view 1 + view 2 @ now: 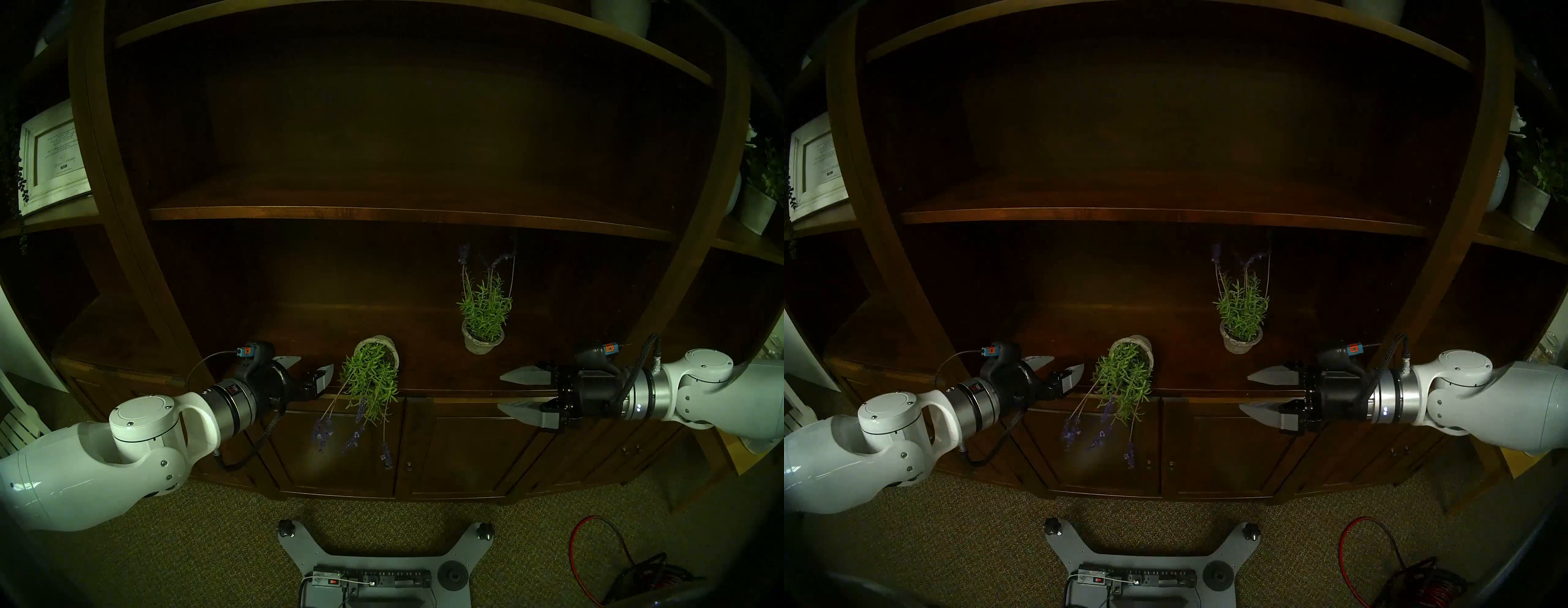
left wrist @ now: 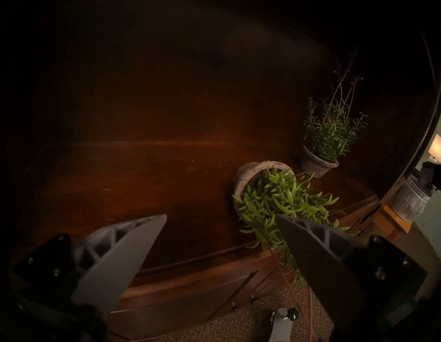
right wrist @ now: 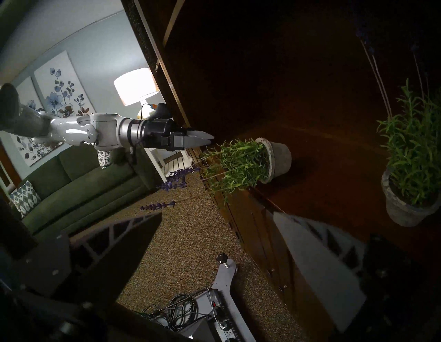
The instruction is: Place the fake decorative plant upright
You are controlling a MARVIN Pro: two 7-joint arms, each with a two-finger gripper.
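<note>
Tipped plant (image 1: 373, 373): lies at the shelf (image 1: 297, 339) front edge, stems overhanging.
Left gripper (image 1: 312, 369): wide, empty, just beside it.
Right gripper (image 1: 507, 392): wide, empty, well apart.

Two potted plants (image 1: 373, 373) (image 1: 483, 314), two claws (image 1: 312, 369) (image 1: 515, 392)

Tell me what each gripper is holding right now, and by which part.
Nothing is held. The left gripper is open beside the tipped plant, not touching it; the right gripper is open and empty in the air.
</note>
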